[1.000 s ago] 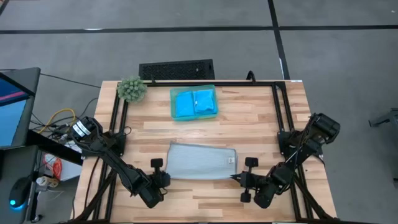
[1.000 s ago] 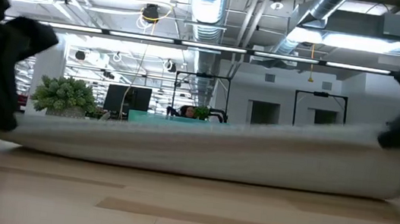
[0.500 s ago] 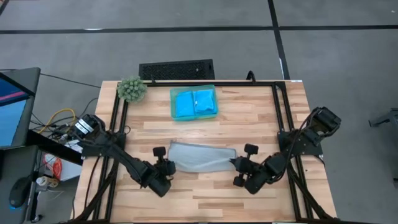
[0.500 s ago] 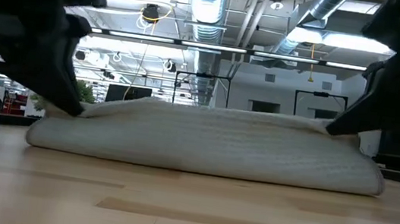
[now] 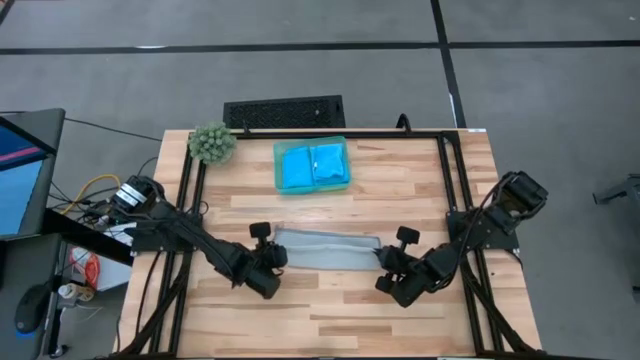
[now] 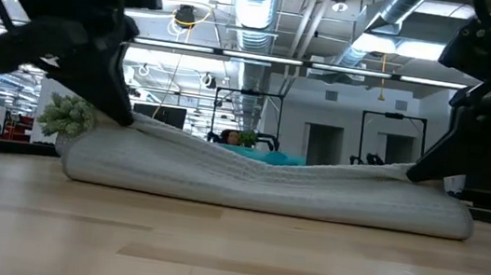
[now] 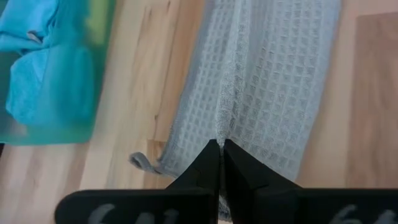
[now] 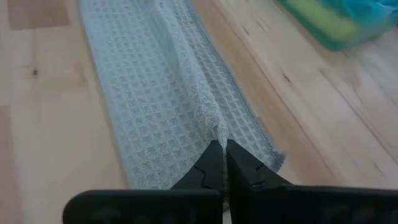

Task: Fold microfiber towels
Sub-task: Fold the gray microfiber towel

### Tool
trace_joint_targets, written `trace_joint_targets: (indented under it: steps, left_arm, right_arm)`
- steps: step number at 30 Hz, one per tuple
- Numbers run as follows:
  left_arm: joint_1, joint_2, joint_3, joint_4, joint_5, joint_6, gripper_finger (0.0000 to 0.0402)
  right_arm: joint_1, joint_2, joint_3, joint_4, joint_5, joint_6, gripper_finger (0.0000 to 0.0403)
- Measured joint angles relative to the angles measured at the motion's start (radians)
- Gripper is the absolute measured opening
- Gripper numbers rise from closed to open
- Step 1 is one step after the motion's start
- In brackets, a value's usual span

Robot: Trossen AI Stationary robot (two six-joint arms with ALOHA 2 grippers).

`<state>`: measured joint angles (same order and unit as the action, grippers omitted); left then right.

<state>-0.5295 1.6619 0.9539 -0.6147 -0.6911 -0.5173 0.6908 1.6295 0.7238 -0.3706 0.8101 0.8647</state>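
A light grey waffle-weave towel [image 5: 325, 248] lies across the middle of the wooden table, half folded over; in the low view the grey towel [image 6: 268, 183] sags between my two grippers. My left gripper [image 5: 276, 250] is shut on its left end and my right gripper [image 5: 381, 257] on its right end. Two bright blue towels [image 5: 312, 166] lie in a teal tray [image 5: 278, 168] farther back. My left gripper pinches the raised edge at the towel's left end [image 7: 222, 127] between its two fingers, coming slantwise down from the left near side. That edge is lifted; the layer below [image 6: 128, 175] stays on the table. One layer or several, I cannot tell. My right gripper pinches the raised edge at the towel's right end [image 8: 214, 129] between its two fingers, slanting down from the right near side. The edge stands up as a ridge and hangs slack toward the middle [image 6: 303, 166]; the towel's underside rests on the table.
A fuzzy green plant ball [image 5: 211, 143] sits at the far left corner. A black grid-like object [image 5: 283, 111] lies beyond the far edge. Black frame rails [image 5: 190, 200] run along both sides. Bare wood [image 5: 330, 310] lies between the towel and the near edge.
Both grippers have gone toward the far edge and a little up, carrying the towel's near edge with them. That edge has come up off the table and over the rest of the towel, whose far edge has stayed put, so the towel now covers a narrower strip.
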Motion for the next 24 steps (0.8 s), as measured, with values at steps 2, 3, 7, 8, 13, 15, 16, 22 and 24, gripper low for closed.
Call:
trace_joint_targets:
  steps: [2,3,7,8,13,15,16,22,24]
  left_arm:
    - [0.021,0.000,0.000,0.002,0.020,0.014,0.0000]
    - [0.030,0.000,-0.002,0.004,0.032,0.022,0.0000]
    - [0.054,0.000,-0.010,-0.002,0.039,0.031,0.0000]
    - [0.059,0.000,-0.010,-0.001,0.039,0.036,0.0000]
    - [0.079,0.000,-0.010,0.001,0.031,0.045,0.0000]
    - [0.086,0.003,-0.010,0.007,0.030,0.051,0.0000]
    - [0.091,0.007,-0.010,0.015,0.028,0.052,0.0000]
    - [0.106,0.021,-0.010,0.029,0.015,0.052,0.0003]
    - [0.112,0.035,-0.009,0.035,0.002,0.052,0.0012]
  right_arm:
    - [-0.009,0.000,0.000,-0.009,0.000,0.001,0.0017]
    - [-0.014,0.000,0.000,-0.014,0.000,0.000,0.0017]
    - [-0.033,0.000,0.000,-0.024,0.000,0.001,0.0025]
    - [-0.036,0.000,0.000,-0.027,-0.001,0.001,0.0027]
    - [-0.053,-0.001,0.000,-0.049,-0.011,0.002,0.0029]
    - [-0.064,-0.001,0.000,-0.054,-0.030,0.003,0.0030]
    - [-0.067,-0.001,0.000,-0.057,-0.039,0.003,0.0030]
    - [-0.083,-0.001,0.000,-0.059,-0.057,0.003,0.0031]
    - [-0.087,-0.001,0.000,-0.066,-0.060,0.019,0.0031]
